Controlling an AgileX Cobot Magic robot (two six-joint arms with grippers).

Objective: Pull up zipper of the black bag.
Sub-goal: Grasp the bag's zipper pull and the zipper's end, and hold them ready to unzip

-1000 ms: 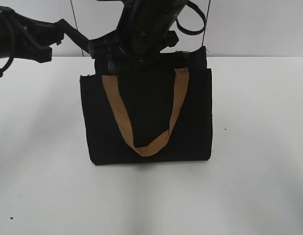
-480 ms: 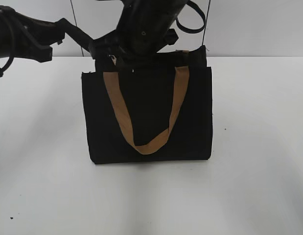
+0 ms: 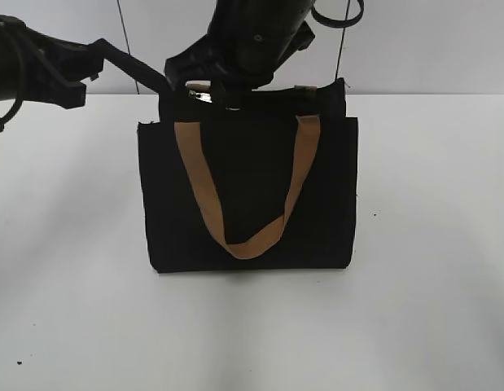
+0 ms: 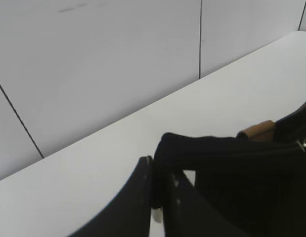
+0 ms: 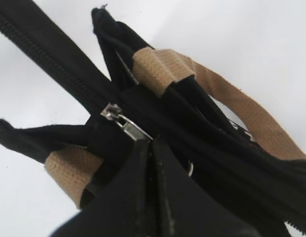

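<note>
So the right gripper [image 5: 149, 143] is clamped on the zipper [image 5: 124, 123] tab, and it's lifted a bit since a second ago, so the bag [image 3: 247, 195] top looks tauter and sits slightly right. Left gripper [image 4: 160, 197] is pinched on the end of the zipper strip sticking out past the bag's left side, anchoring it. Bag stands upright on the table [image 3: 431, 244]. Pull looks underway.

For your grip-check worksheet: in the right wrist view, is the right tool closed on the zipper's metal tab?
Yes, the right tool pinches the zipper tab's end.
</note>
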